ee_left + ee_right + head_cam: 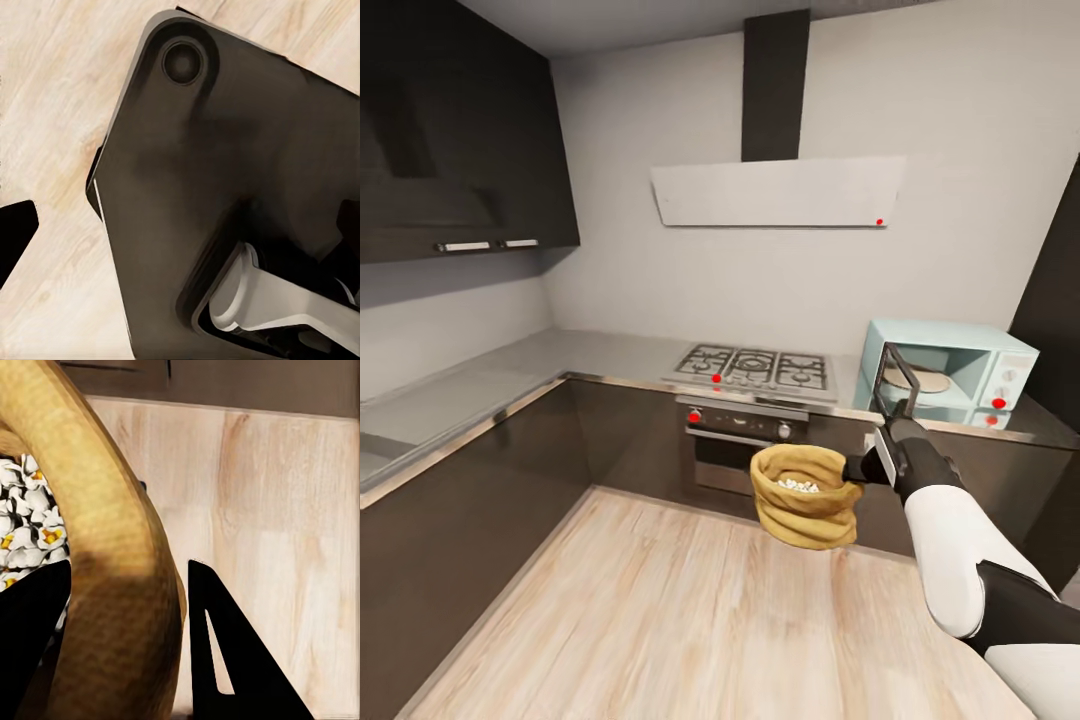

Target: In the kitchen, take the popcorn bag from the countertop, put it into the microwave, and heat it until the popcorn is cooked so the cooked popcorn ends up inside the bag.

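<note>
The popcorn bag [806, 497] hangs in the air over the wooden floor [660, 620], in front of the dark oven [735, 440]. It is not on the counter [480, 385] and not in the microwave [950, 375]. Inside it I can see the popcorn [797, 486], white and puffy with little yellow bits, so it looks like it has popped.

The right gripper [857, 470] has the bag by its rolled rim. In the right wrist view one dark finger [34, 645] is inside the mouth of the bag, next to the popcorn, and the other finger [225, 660] is outside. The finger outside seems to stand a little off the rim, so I think the hold is loose and the bag partly hangs on the finger inside.

The microwave sits on the counter to the right of the gas hob [755, 368]. Its door [892, 385] stands open and the round plate [925, 380] inside is bare.

To do this step well, I would keep the bag upright so no popcorn tips out. I would move slowly, because a quick swing could shake the bag off the finger. The open door sticks out toward the arm, so the arm should steer wide of it. The bag should go down flat, mouth up, then the gripper can let go and pull straight back.

The left wrist view looks down at the robot's dark base [225, 187] and the floor. Both dark tips of the left gripper show there, far apart, so it is open.
</note>
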`<state>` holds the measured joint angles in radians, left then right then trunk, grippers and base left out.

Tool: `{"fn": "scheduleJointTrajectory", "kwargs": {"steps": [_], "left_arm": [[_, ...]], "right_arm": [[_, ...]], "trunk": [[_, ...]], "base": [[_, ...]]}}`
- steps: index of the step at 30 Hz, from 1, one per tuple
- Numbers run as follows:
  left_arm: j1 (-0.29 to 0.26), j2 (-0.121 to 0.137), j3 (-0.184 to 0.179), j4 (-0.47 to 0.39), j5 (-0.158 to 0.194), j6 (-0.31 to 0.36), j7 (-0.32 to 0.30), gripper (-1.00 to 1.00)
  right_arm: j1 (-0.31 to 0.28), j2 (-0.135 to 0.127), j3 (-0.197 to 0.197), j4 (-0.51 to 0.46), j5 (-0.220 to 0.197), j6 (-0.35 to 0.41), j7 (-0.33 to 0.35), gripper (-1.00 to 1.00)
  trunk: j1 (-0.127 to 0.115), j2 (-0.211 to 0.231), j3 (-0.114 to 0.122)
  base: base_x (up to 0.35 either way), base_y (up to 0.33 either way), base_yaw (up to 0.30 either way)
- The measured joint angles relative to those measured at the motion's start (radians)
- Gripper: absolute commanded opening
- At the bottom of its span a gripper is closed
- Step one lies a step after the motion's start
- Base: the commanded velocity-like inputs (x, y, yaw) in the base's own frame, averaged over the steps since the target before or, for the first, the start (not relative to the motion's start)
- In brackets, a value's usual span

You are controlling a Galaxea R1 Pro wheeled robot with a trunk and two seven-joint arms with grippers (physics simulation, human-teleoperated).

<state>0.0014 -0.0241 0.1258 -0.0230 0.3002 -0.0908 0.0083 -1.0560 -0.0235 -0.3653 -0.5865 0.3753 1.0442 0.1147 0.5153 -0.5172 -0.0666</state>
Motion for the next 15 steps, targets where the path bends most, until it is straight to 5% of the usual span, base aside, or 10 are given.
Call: {"fn": "scheduleJointTrajectory", "kwargs": {"steps": [9,15], "left_arm": [[0.000,0.001,0.000,0.000,-0.001,0.000,-0.001,1.00],[0.000,0.002,0.000,0.000,-0.001,0.000,-0.001,1.00]], "right_arm": [[0.000,-0.010,0.002,-0.002,0.007,0.000,-0.014,-1.00],[0.000,-0.060,0.002,-0.007,0.009,0.000,-0.019,-1.00]], "trunk": [[-0.001,0.000,0.000],[-0.001,0.000,0.000]], "base": [[-0.071,0.000,-0.252],[0.000,0.000,-0.292]]}}
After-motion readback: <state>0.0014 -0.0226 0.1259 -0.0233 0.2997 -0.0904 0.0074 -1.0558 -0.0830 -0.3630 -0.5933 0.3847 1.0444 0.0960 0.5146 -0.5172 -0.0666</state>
